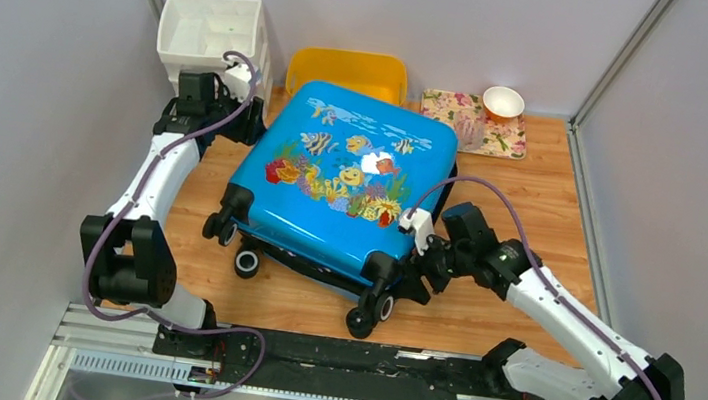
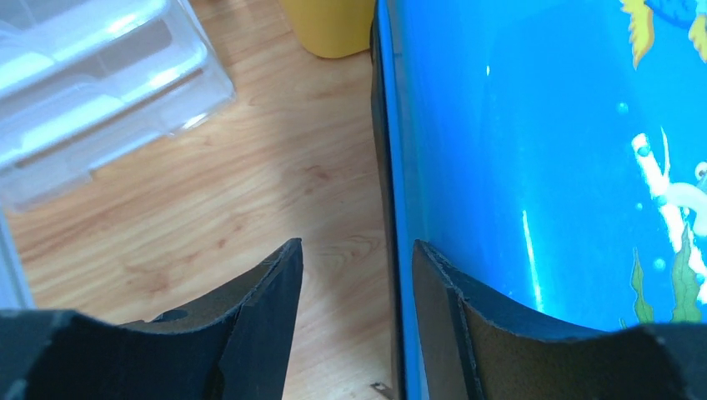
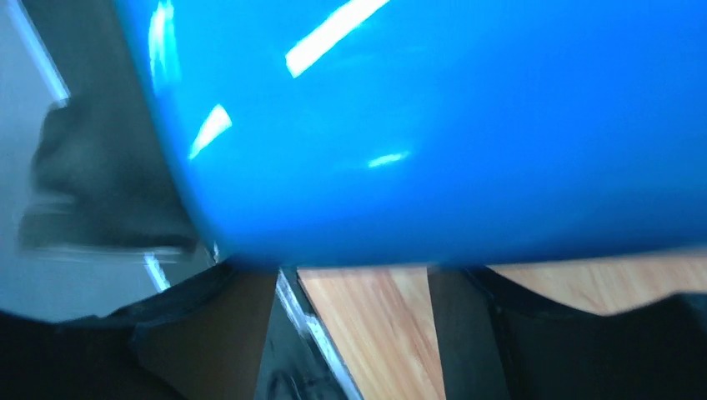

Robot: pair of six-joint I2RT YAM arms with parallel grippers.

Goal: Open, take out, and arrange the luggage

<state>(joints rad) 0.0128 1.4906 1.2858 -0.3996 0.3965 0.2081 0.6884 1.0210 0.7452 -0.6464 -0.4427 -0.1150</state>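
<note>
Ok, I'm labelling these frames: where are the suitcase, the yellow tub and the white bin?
suitcase (image 1: 356, 150), top view, middle of its printed lid.
yellow tub (image 1: 346, 73), top view, its inner wall.
white bin (image 1: 193, 31), top view, its bare inside.

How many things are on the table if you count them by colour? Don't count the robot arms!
Blue: 1, the luggage
Yellow: 1, the tub
White: 2, the storage bin and the bowl
Flowery: 1, the tray
Total: 5
</note>
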